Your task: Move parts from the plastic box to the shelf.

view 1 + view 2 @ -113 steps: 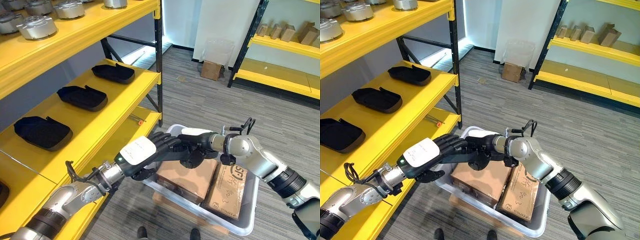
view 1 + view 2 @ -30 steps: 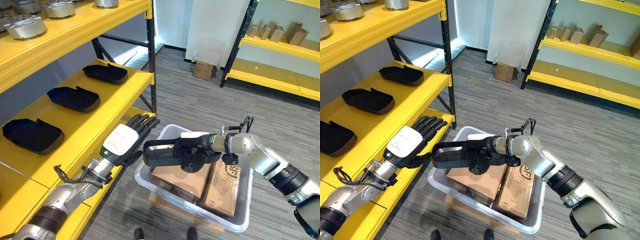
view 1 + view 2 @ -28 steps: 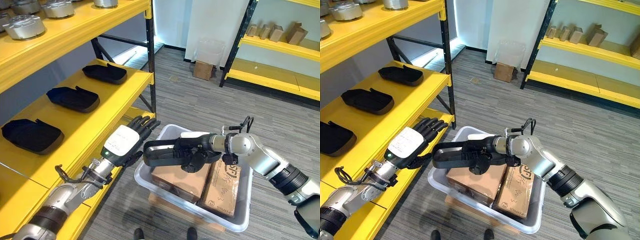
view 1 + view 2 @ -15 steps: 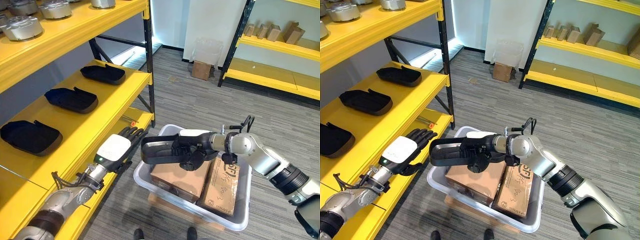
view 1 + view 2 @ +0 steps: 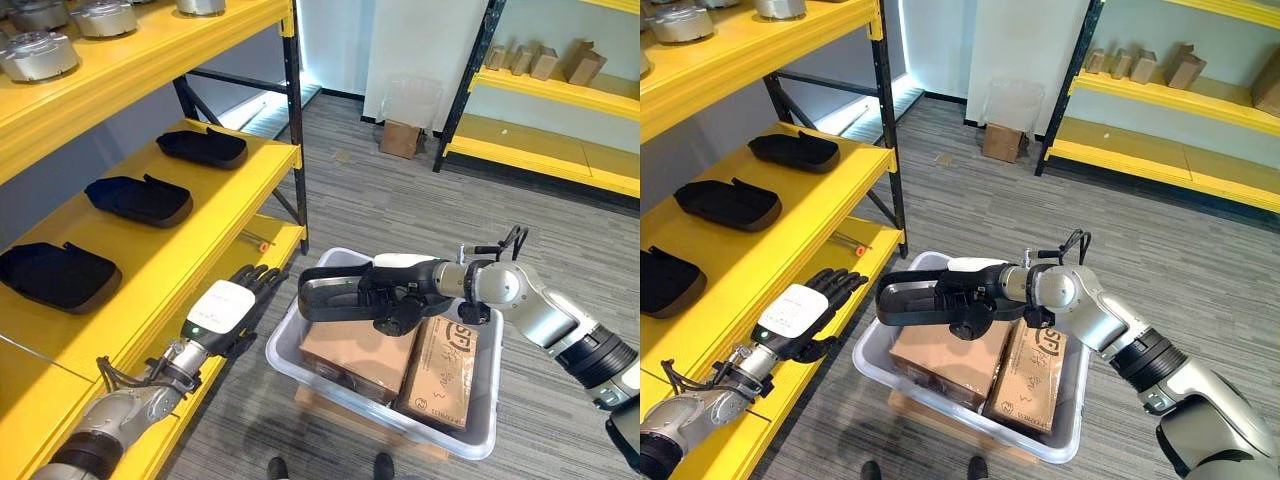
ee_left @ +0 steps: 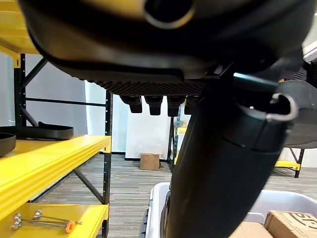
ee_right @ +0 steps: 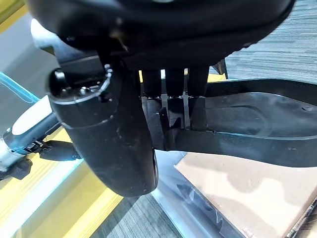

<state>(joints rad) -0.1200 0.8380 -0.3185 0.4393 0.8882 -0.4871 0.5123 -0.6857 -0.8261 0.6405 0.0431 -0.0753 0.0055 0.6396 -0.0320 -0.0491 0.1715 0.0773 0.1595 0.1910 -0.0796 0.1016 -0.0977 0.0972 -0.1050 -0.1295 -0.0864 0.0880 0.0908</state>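
Note:
A long black moulded part [image 5: 330, 296] hangs level over the far left corner of the grey plastic box [image 5: 287, 366]. My right hand [image 5: 392, 302] is shut on it, and the right wrist view shows the fingers [image 7: 172, 101] curled over the part's [image 7: 257, 141] rim. My left hand [image 5: 226, 309] is open with straight fingers, hovering by the front edge of the lower yellow shelf [image 5: 258, 262], apart from the part. Its fingers [image 6: 153, 104] show straight in the left wrist view. Three similar black parts [image 5: 138, 199] lie on the middle shelf.
Two cardboard boxes [image 5: 356, 352] fill the plastic box. Thin orange-tipped tools [image 5: 257, 241] lie on the lower shelf. Metal castings [image 5: 36, 56] line the top shelf. A black upright [image 5: 292, 130] stands at the shelf corner. A person's shoes [image 5: 275, 467] show near the bottom edge.
My left hand moved away from the black part and dropped back toward the lower shelf. My right hand held the part over the box and shifted it slightly right.

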